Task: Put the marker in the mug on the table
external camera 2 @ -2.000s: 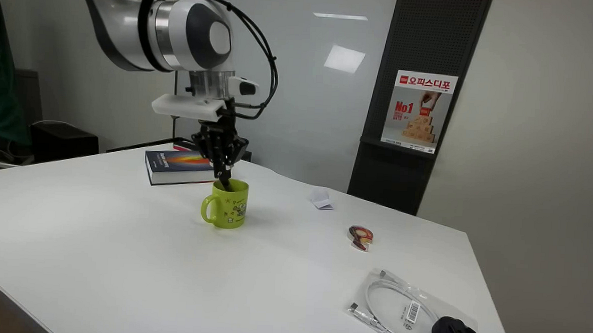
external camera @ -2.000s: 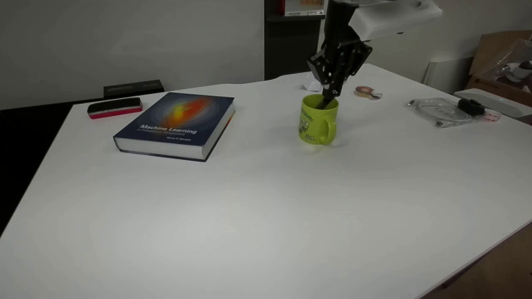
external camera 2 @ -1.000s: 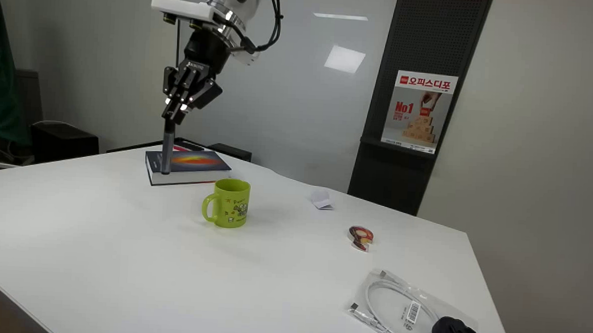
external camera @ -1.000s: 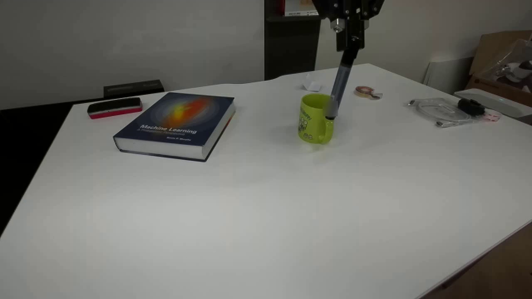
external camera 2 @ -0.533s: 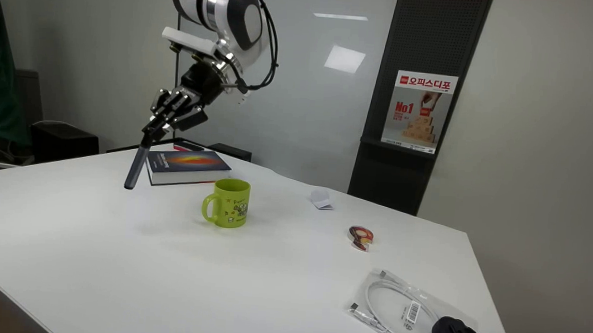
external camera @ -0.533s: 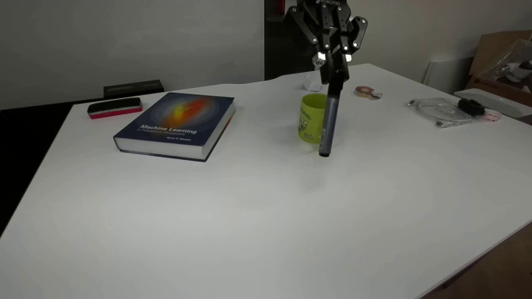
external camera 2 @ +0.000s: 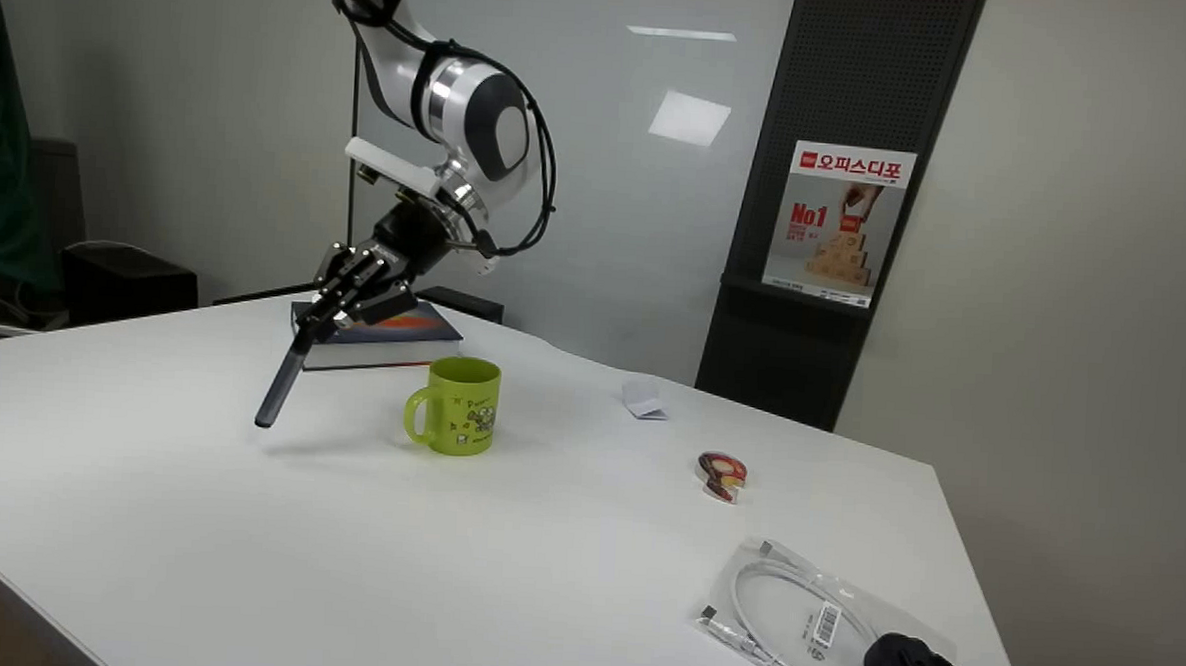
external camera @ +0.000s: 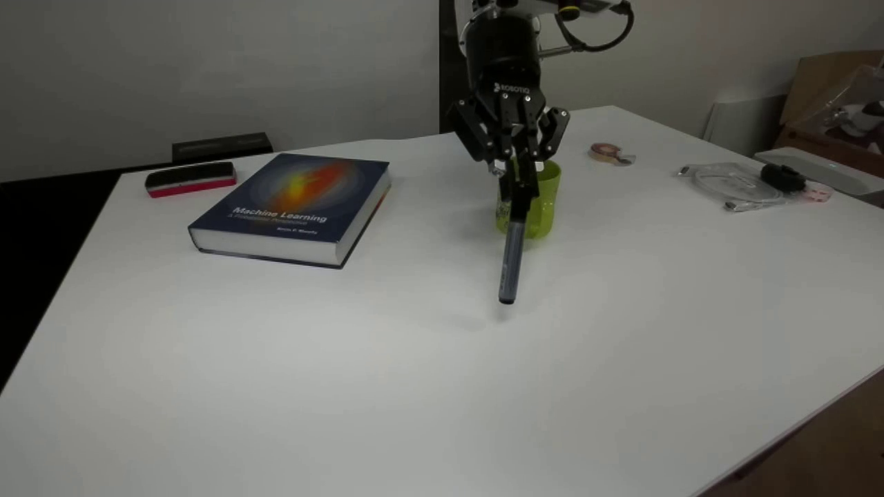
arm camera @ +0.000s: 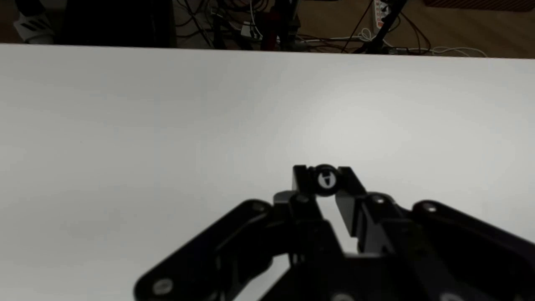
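In an exterior view the Robotiq gripper [external camera: 519, 200] has its fingers [external camera: 509, 185] closed in on the upper end of the marker [external camera: 512, 261], which slants down below them, its tip seemingly just clear of the white table [external camera: 414, 386]. The lime-green mug [external camera: 548, 200] stands behind the fingers, partly hidden. I judge the insertion not yet done: best lift until the tip clears the rim before travelling sideways. Counted: one marker, one mug and, left of the fingers, one Machine Learning hardback [external camera: 290, 200] and one red-and-black flat object [external camera: 191, 181].

In an exterior view the mug sits upright, right of the fingers and apart from the marker [external camera 2: 282, 385]. The marker leans well off vertical, so straightening it over the mouth should help; held by one end, it could swivel if the tip caught the rim. Farther right of the fingers: one folded paper [external camera 2: 643, 399], one printed cut-out [external camera 2: 722, 476], one bagged cable [external camera 2: 827, 623], one poster [external camera 2: 838, 224].

In the wrist view two fingers are parted only by the marker's round end between them. No mug shows, so aim from outside. Far ahead of the fingers, past the table edge: one power strip [arm camera: 381, 16].
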